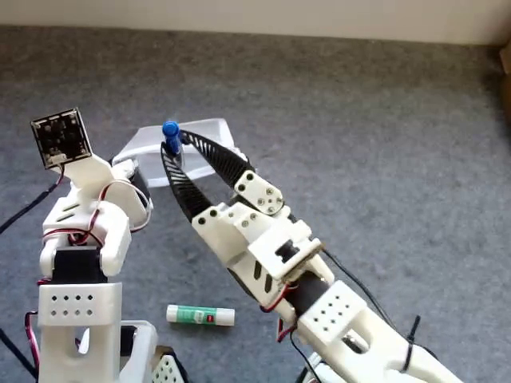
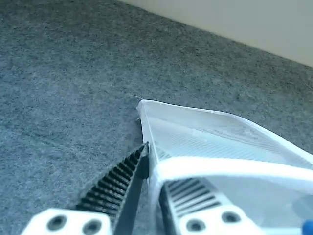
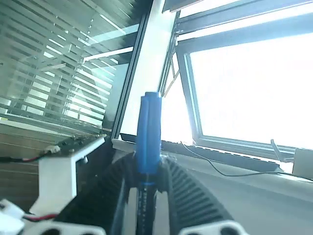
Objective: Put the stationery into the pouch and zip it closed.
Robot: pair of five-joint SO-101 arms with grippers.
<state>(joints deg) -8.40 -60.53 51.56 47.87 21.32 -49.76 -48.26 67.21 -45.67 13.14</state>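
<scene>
A desk [image 1: 383, 120] covered in grey, carpet-like fabric takes up most of the high view. A pale wall [image 1: 319, 16] runs along its far edge, and a sliver of something brown [image 1: 506, 72] sits at the right border. The left wrist view shows the same grey desk [image 2: 63, 88] meeting the pale wall [image 2: 254, 24] at an angle. The right wrist view faces a bright window [image 3: 254, 83] with a dark frame, and slatted blinds [image 3: 63, 63] hang beside it. A thin dark cable [image 3: 215, 164] trails along the sill [image 3: 254, 196] towards a small white box [image 3: 304, 164] at the picture's edge.
</scene>
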